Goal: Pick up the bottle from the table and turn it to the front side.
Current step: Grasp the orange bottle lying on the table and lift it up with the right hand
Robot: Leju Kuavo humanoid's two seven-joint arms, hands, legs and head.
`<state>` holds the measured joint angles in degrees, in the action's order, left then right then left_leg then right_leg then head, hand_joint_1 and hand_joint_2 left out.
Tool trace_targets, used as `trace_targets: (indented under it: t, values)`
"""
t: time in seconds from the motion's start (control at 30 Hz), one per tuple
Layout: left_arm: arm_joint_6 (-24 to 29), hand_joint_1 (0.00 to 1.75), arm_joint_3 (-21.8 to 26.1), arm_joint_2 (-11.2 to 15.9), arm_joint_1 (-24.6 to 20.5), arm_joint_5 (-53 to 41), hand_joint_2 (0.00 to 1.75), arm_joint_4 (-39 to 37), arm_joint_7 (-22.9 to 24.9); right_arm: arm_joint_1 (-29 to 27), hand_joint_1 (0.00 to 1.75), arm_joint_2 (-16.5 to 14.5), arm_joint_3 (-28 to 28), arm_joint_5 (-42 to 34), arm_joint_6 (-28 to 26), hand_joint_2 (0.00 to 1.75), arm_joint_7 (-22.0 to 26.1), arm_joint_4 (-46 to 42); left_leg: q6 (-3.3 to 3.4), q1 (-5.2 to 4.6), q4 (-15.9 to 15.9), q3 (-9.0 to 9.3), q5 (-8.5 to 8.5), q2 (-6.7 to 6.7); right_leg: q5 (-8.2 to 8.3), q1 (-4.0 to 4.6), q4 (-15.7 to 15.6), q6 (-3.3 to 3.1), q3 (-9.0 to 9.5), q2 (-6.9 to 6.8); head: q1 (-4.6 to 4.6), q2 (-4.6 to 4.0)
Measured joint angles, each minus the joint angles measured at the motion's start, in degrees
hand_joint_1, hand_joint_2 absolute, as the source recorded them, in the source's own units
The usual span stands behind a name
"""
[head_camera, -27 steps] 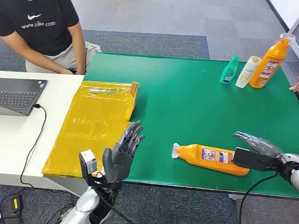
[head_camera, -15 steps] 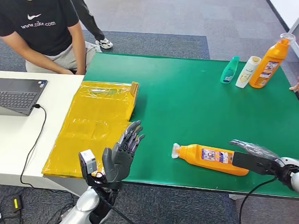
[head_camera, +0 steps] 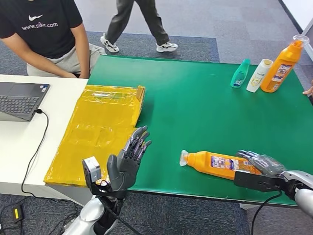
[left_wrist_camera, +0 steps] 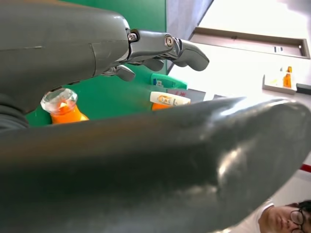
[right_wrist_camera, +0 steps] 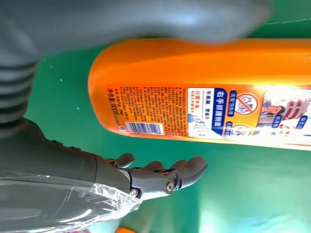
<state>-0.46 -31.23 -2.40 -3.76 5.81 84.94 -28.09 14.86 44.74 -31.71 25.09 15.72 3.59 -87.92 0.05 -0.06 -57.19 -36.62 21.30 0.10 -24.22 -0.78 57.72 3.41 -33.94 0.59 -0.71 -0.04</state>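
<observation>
Two changes stand out since a moment ago: the right hand (head_camera: 258,164) has come down from beside the bottle's base and now reaches over the base end of the lying orange bottle (head_camera: 217,165), and a person walking past (head_camera: 140,24) has come into sight beyond the far edge of the counter (head_camera: 191,103). The right hand's fingers (right_wrist_camera: 165,177) are spread, one side and the thumb on the other flanking the bottle, not clenched on it; whether they touch it I cannot tell. The left hand (head_camera: 127,164) hovers at the near counter edge, fingers apart, grasping nothing. I count four bottles: the orange one on its side near the front edge, clear cap pointing toward the left hand, and three at the far right corner, a teal bottle (head_camera: 240,73) and a white bottle (head_camera: 259,75) standing upright and a second orange bottle (head_camera: 282,66). One glossy yellow plastic bag (head_camera: 100,129) lies flat across the join with the white desk (head_camera: 14,142), which carries one laptop (head_camera: 22,98). One seated person in a black shirt (head_camera: 44,29) is behind it.
</observation>
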Motion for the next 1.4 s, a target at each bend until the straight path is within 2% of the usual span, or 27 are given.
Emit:
trace_targets:
  t: [0.63,1.0,1.4]
  values:
    - [0.1,0.00,0.0,-0.3,0.1,-0.1,0.00,0.0,0.1,0.0,0.00,-0.7,-0.8,3.6,-1.2,1.75,-0.3,-0.4,0.00,0.00,0.0,0.00,0.00,0.00,0.00,0.00,0.0,0.00,0.00,0.00,0.01,0.00]
    - [0.0,0.00,-0.1,-0.6,0.1,-0.1,0.00,0.0,0.3,-0.2,0.00,-3.9,-1.2,2.2,-1.2,1.75,-0.1,2.3,0.00,0.00,0.0,0.00,0.00,0.00,0.00,0.01,0.0,0.00,-0.01,0.00,0.01,0.00]
    - [-0.1,0.00,-0.3,-0.6,0.0,0.1,0.00,0.0,0.5,0.8,0.00,-7.3,-1.1,2.9,-2.0,1.75,-1.9,6.6,0.00,0.00,0.0,0.00,0.00,0.01,0.00,0.00,0.0,0.00,0.00,0.00,0.00,0.00]
